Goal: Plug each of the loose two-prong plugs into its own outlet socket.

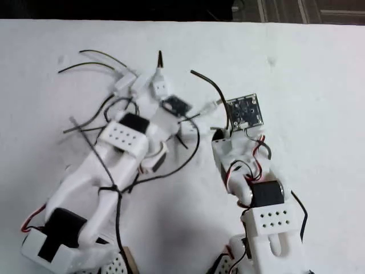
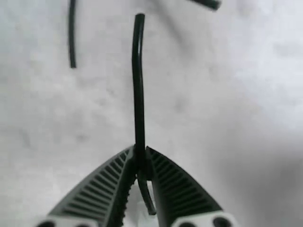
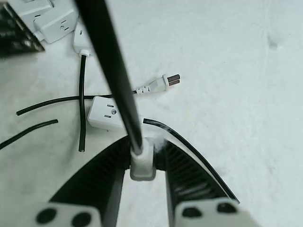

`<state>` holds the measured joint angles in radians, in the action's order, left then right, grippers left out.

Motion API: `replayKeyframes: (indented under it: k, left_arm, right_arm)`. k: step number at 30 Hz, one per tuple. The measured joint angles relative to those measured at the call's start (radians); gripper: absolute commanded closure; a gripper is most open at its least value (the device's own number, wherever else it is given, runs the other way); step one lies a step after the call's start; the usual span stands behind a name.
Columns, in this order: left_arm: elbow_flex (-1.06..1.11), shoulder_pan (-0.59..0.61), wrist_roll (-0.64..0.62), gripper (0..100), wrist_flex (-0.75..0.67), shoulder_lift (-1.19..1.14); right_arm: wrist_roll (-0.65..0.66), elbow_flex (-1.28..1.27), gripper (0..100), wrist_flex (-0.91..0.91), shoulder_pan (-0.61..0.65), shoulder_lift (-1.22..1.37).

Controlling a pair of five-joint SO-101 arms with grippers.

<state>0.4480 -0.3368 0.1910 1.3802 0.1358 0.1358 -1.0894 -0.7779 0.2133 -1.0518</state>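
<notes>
The fingers of the right gripper [image 3: 142,147] hold a white plug [image 3: 142,165], I think; its prongs are hidden. The left gripper [image 2: 140,155] pinches a black cord [image 2: 138,94]. Sockets [image 1: 161,87] lie at 11 o'clock on the tabletop [image 1: 319,68]. Line the prongs up with the holes, then push straight and slowly.

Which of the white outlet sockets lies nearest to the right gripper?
The white rectangular outlet socket lying alone right in front of the right gripper. The other white sockets lie clustered much farther off, beside the dark circuit board.
</notes>
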Motion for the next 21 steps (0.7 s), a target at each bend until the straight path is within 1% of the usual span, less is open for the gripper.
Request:
replayKeyframes:
  k: [5,6,8,10,12,13,15,17,21]
  left_arm:
    - [-0.301,0.000,0.000,97,0.184,0.000]
    - [-0.371,0.000,0.000,96,0.232,0.000]
    - [-0.511,0.000,0.000,89,0.311,0.000]
    - [-0.612,0.000,0.000,79,0.374,0.002]
    - [-0.611,0.006,0.000,69,0.391,0.012]
    - [-0.586,0.018,0.000,66,0.393,0.020]
    - [-0.500,0.044,0.021,67,0.393,0.057]
    - [-0.400,0.071,0.072,69,0.390,0.114]
    - [-0.230,0.115,0.166,69,0.376,0.308]
  right_arm:
    - [0.000,0.000,98.1,0.000,0.000,0.000]
    - [0.000,0.000,98.1,0.000,0.000,0.000]
    - [0.000,0.000,98.1,0.000,0.000,0.000]
    - [0.003,0.000,98.1,0.000,0.000,0.000]
    - [0.011,0.000,98.1,0.000,0.000,0.000]
    - [0.011,0.000,98.1,0.000,0.000,0.000]
    - [0.014,0.000,98.1,0.000,0.000,0.000]
    - [0.014,0.000,98.1,0.000,0.000,0.000]
    - [0.020,0.000,98.1,0.000,0.000,0.000]
